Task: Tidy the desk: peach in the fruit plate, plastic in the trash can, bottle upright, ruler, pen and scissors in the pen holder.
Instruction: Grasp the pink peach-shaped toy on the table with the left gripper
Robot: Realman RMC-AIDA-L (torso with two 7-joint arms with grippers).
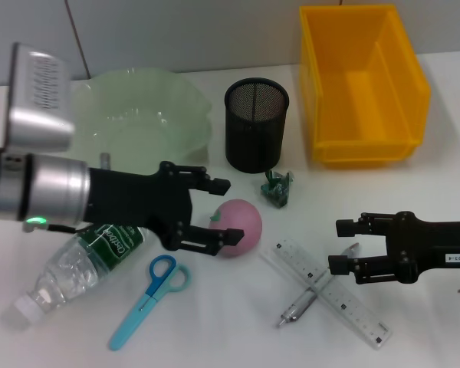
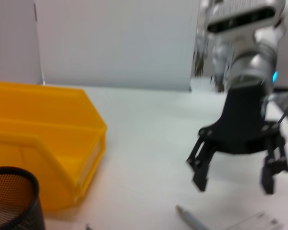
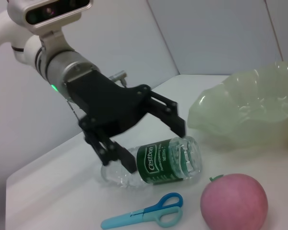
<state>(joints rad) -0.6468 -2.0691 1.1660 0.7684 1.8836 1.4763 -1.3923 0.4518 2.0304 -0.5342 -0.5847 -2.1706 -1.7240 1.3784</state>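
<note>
Step in hand: left gripper (image 1: pixel 218 216) reaching for the peach (image 1: pixel 238 227), judged from its pose; fingers spread wide, nothing held.
Left gripper position: just beside the peach, on the side toward the tabletop's left edge; whether a fingertip already touches the fruit I cannot tell from the head view.
Peach: on the desk (image 1: pixel 238 322) near its middle, toward the front edge from the pen holder (image 1: pixel 256 124).
Fruit plate (image 1: pixel 142 115): empty, near the back edge, left of the pen holder.
Bottle (image 1: pixel 80 264): lying on its side under the left arm, near the front left corner.
Advice: centre the jaws across the peach's widest part, close gently since round fruit rolls, lift clear of the wavy rim.
Right gripper (image 1: pixel 345 245): spread, hovering over the ruler (image 1: pixel 328 293) near the front right.
</note>
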